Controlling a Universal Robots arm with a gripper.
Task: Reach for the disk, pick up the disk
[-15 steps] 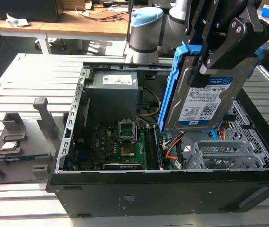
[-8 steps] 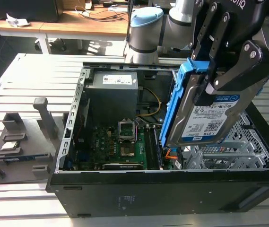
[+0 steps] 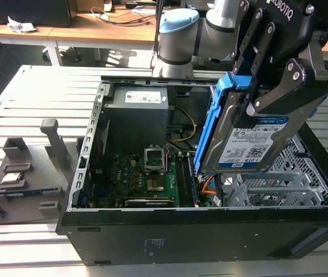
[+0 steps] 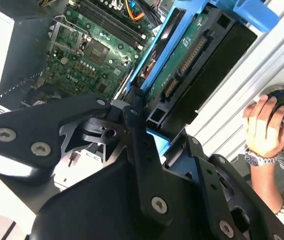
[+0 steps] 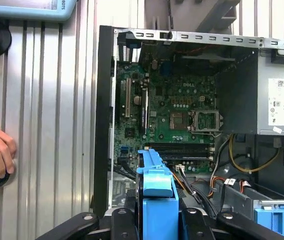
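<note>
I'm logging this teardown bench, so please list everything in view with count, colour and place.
Flat silver hard drive in a blue plastic frame (the disk): one, held tilted above the case's drive bay.
Open black computer case: one, on the slatted table.
Green motherboard: one, on the case floor.
Grey power-supply box: one, at the case's far end.
Grey plastic fixture: one, at the exterior view's left.
Person's hand: one, on a dark round object on the table.
End effector: one, black, shut on the disk.
</note>
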